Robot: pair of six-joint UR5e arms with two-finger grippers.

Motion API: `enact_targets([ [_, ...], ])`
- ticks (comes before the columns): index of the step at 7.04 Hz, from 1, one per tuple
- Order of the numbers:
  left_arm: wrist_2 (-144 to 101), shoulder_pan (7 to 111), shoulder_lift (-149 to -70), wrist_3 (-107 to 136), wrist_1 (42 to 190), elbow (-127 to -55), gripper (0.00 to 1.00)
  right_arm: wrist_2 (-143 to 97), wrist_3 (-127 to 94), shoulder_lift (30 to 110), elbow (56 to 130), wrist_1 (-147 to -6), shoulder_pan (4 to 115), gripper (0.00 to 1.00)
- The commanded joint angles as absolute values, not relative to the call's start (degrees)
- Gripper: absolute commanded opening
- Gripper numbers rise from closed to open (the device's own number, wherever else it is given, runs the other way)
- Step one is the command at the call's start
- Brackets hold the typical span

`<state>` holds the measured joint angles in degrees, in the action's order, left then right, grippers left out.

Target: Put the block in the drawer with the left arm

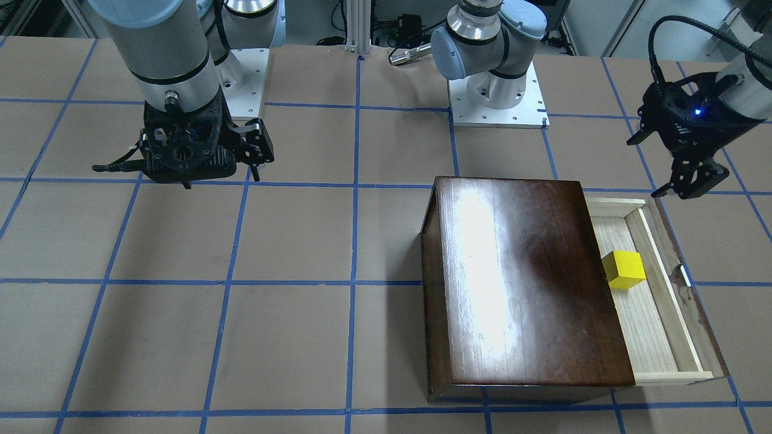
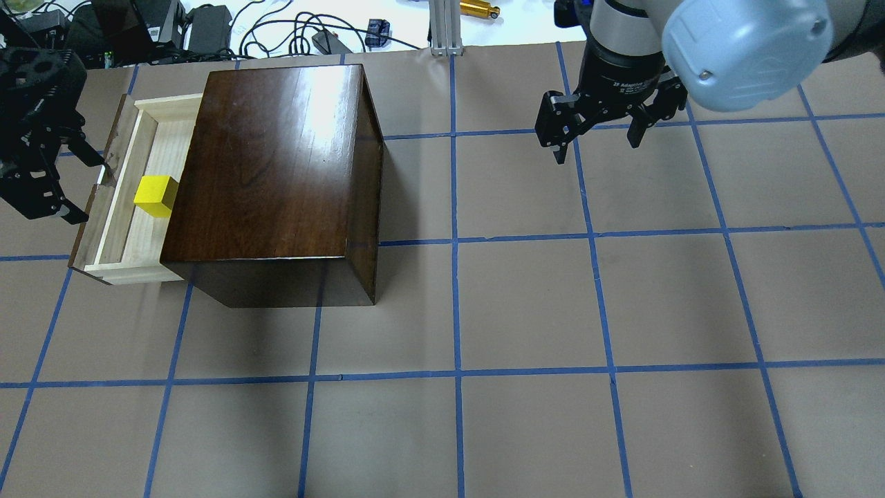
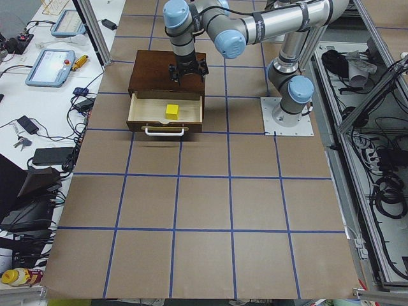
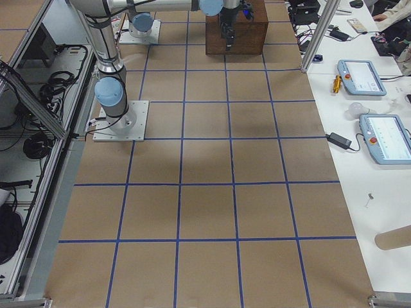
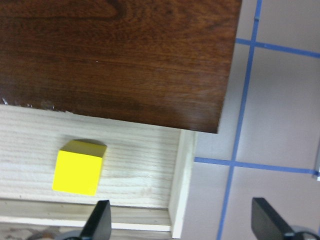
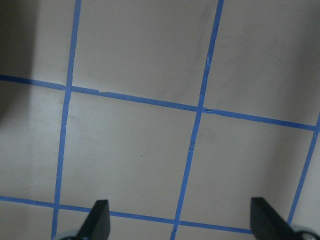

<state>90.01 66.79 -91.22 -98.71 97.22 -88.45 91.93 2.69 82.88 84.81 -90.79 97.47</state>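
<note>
The yellow block (image 1: 624, 269) lies on the floor of the pulled-out drawer (image 1: 648, 325), close to the dark-brown box (image 1: 518, 277). It also shows in the overhead view (image 2: 155, 196) and in the left wrist view (image 5: 79, 167). My left gripper (image 1: 687, 181), with its blue light on, is open and empty. It hangs above and just outside the drawer's dark front (image 2: 104, 207), apart from the block. My right gripper (image 2: 596, 138) is open and empty over bare table, far from the box.
The drawer's white handle (image 3: 166, 131) faces away from the box. Cables and boxes (image 2: 207, 28) lie beyond the table's far edge. The right arm's base plate (image 1: 241, 84) and the left arm's base plate (image 1: 497, 96) stand at the robot side.
</note>
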Motion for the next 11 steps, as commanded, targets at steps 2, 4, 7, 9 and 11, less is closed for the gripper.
enact_targets([
  [2, 89.2, 68.0, -87.9, -63.5, 95.1, -88.0, 1.00, 91.9, 2.7, 82.9, 84.8, -90.8, 97.5, 1.00],
  [4, 89.8, 75.4, -88.6, -42.4, 89.8, -88.2, 1.00, 91.9, 2.6, 82.9, 84.8, -90.8, 97.5, 1.00],
  [7, 90.0, 85.2, -89.8, -17.1, 87.5, -88.4, 1.00, 91.9, 2.6, 82.9, 84.8, -90.8, 97.5, 1.00],
  [9, 90.1, 89.2, -90.2, 0.0, 87.5, -88.4, 1.00, 91.9, 2.6, 82.9, 84.8, -90.8, 97.5, 1.00],
  [11, 91.8, 90.0, -89.9, 4.1, 88.3, -88.4, 1.00, 91.9, 2.6, 82.9, 84.8, -90.8, 97.5, 1.00],
])
